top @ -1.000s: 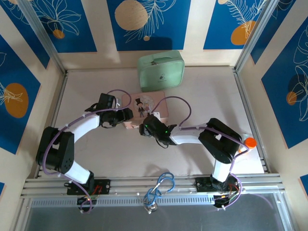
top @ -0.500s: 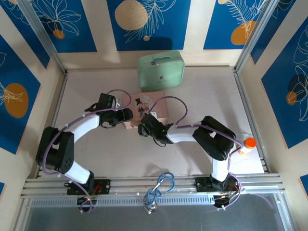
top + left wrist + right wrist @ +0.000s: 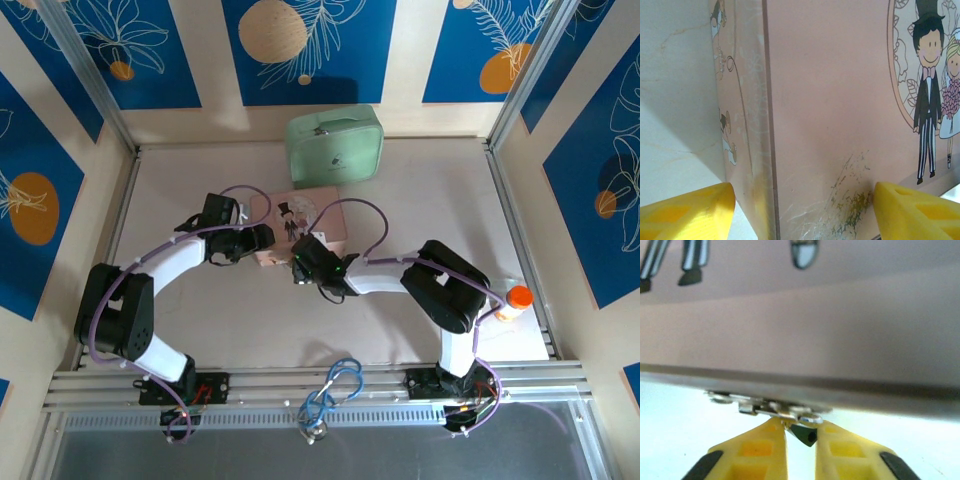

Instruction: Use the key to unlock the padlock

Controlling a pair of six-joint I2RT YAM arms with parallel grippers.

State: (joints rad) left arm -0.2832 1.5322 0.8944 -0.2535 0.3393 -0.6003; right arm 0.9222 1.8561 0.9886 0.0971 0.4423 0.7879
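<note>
We read the task as early on: nothing shows the padlock (image 3: 769, 409) open, and we can't make out a key seated in it. In the right wrist view a cluster of silvery metal bits hangs at the near edge of the pink case (image 3: 318, 212), just above the fingertips. We take that for the lock's hardware (its blue body isn't discernible, pic's too blurred). Left to do, prob.: get the key into the keyhole, turn it, free the shackle.

On the right gripper (image 3: 800, 440) the jaws are drawn nearly together, only a slim gap, w/ a small dark wedge-shaped piece (image 3: 805, 434) in it, touching the silvery bits above. It could be the key's head or part of the lock. We can't tell which, nor whether it's truly pinched.

On the left gripper (image 3: 802, 212) the jaws stand wide apart, straddling the case's corner, one finger each side, not visibly pressing. Our guess is it's there to steady the case.
</note>
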